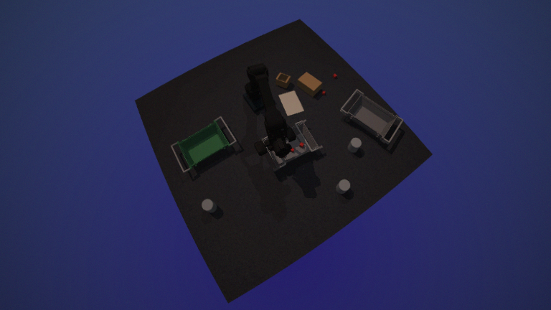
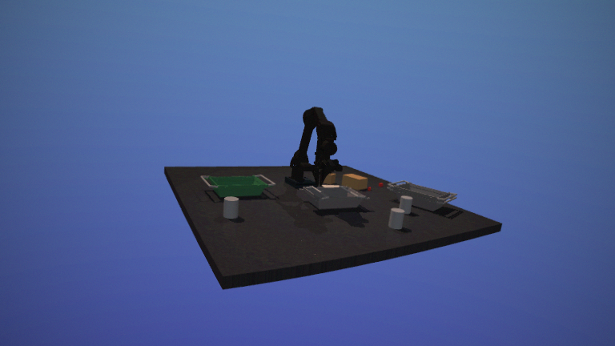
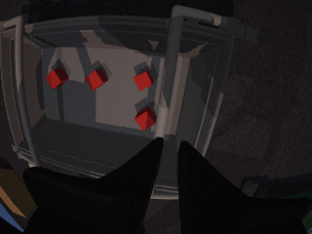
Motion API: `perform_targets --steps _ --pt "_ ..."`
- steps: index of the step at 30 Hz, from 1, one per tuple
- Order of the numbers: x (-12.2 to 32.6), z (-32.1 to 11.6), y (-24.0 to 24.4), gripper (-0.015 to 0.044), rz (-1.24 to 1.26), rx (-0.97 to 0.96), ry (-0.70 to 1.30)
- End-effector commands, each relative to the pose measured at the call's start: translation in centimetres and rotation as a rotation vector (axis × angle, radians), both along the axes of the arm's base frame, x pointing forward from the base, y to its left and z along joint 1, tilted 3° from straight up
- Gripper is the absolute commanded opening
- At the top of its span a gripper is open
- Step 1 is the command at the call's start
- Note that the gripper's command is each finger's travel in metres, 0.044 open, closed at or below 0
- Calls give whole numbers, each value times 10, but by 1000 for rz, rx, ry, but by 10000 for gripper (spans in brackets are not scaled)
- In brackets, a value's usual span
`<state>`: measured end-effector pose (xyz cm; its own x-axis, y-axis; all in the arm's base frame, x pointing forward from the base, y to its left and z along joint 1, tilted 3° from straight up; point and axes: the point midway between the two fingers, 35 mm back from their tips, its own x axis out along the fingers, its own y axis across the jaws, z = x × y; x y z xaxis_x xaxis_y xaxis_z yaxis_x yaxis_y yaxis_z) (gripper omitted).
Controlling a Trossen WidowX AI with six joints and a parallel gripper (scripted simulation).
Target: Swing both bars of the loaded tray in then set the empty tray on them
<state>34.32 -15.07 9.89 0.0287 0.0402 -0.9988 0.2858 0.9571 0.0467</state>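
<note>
The loaded grey tray [image 1: 308,151] [image 2: 333,200] [image 3: 122,143] stands mid-table with several red blocks [image 3: 142,80] inside. One wire bar [image 3: 169,73] lies in across the tray's top, just past the blocks. The other bar [image 3: 19,83] runs along the far end rim. My gripper [image 3: 171,144] [image 2: 323,181] hangs low over the tray's near rim, just behind the end of the swung-in bar. Its fingers stand narrow with nothing between them. An empty grey tray [image 1: 371,115] [image 2: 424,193] of the same kind lies to the right, its bars out.
A green tray [image 1: 203,146] [image 2: 238,184] lies left. Three white cylinders [image 1: 354,144] [image 1: 343,186] [image 1: 209,204] stand in front. Two cardboard boxes [image 1: 283,79] [image 1: 309,82], a pale sheet [image 1: 290,102] and two loose red blocks [image 1: 334,75] [image 1: 323,92] lie behind the tray.
</note>
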Motion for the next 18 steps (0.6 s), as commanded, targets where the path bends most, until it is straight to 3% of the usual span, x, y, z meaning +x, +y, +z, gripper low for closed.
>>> perform_targets --steps 1,18 --pt "0 0 0 0 0 0 -1" --pt "0 0 0 0 0 0 0"
